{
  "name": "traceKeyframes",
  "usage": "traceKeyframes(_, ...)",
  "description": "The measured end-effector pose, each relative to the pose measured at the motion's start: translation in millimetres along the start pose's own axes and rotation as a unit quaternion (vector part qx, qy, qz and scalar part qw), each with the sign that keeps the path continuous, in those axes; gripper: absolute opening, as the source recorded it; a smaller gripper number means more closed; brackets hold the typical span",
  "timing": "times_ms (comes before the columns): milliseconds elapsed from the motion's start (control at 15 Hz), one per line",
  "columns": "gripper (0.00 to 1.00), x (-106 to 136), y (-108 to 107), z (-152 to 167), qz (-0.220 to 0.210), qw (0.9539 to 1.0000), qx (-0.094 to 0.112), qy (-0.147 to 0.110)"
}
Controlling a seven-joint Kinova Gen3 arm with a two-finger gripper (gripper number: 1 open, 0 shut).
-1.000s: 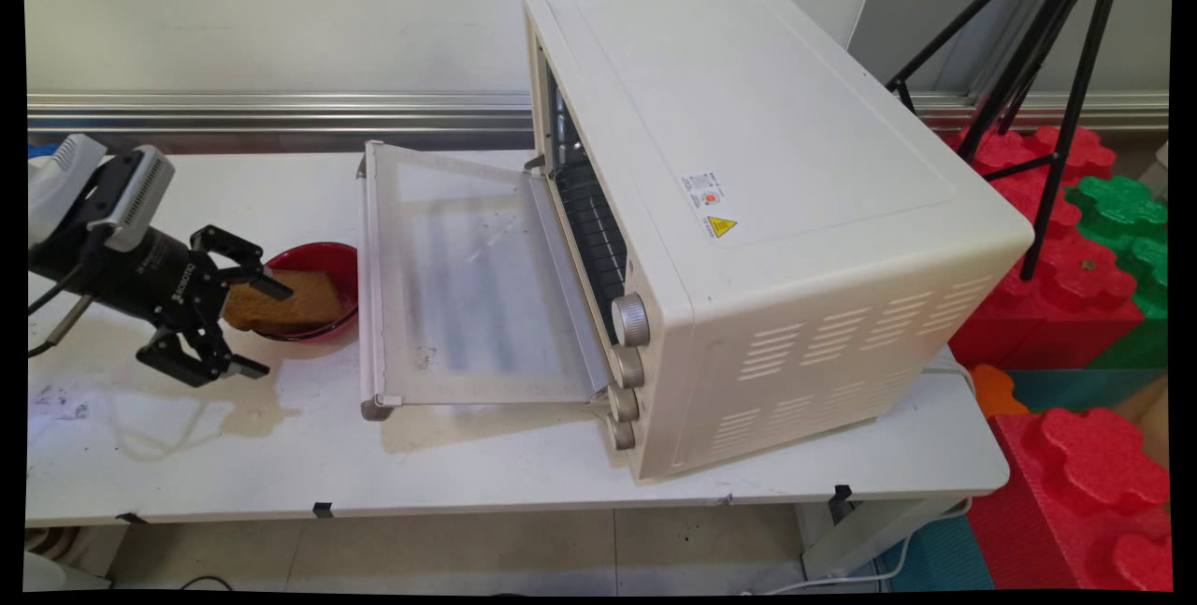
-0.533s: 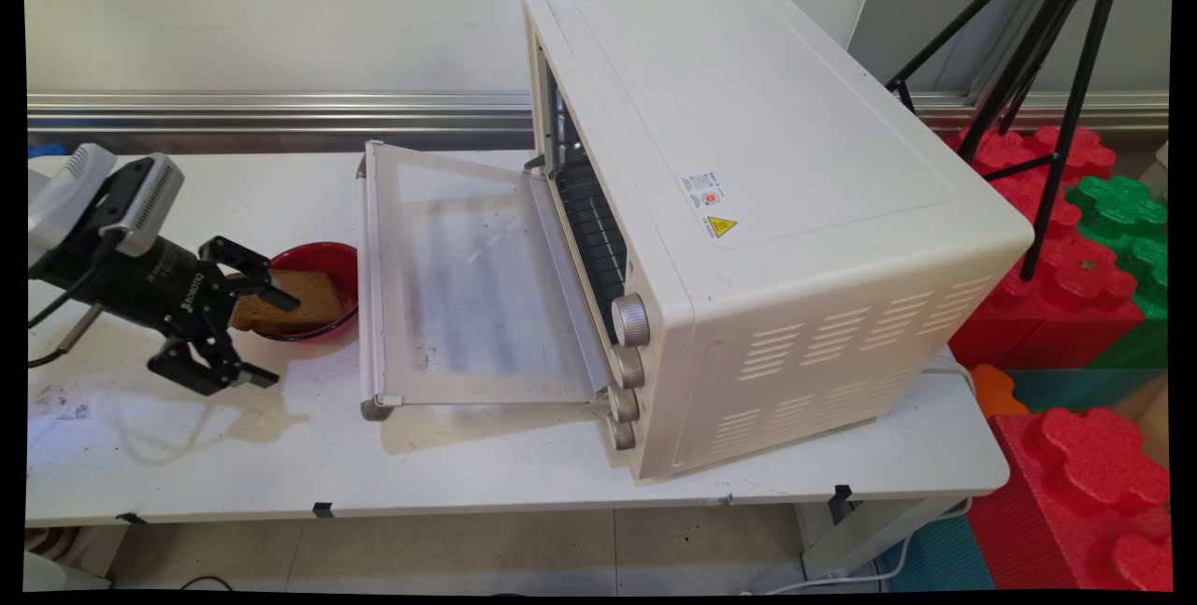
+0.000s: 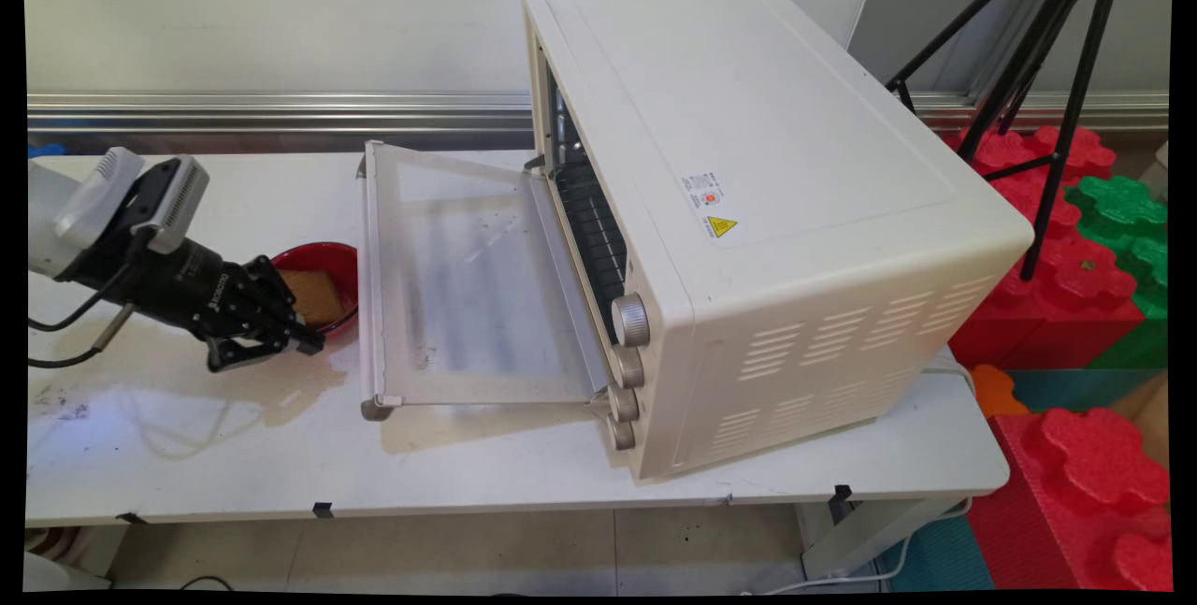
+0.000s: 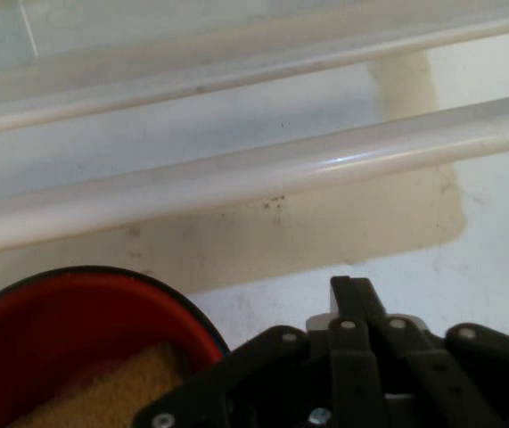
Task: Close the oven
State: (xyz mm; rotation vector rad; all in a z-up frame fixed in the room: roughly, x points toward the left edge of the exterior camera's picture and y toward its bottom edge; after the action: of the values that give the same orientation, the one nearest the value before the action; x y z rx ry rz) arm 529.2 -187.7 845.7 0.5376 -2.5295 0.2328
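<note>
white table, gripper beside red bowl

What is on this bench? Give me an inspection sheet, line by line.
Surface: white table, small dark marks at its left end.
Things at hand: red bowl holding a toast slice; white toaster oven, its door folded down, rack inside.
Clutter: nothing seen.
Gripper: gripper shut, holding nothing, low at the bowl's near rim; contact unclear.
Cables: black cables hang from the arm over the table's left end.
Surroundings: black tripod, red and green foam blocks to the right; wall behind.
</note>
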Motion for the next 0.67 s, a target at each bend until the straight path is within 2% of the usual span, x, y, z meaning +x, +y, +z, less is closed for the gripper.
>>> traceKeyframes(400, 0.0, 1.4, -4.2, 11.8, -0.01, 0.9999, 0.004, 0.008)
traceKeyframes(667, 0.0, 6.2, -8.9, 21.8, -0.02, 0.9995, 0.012, 0.022)
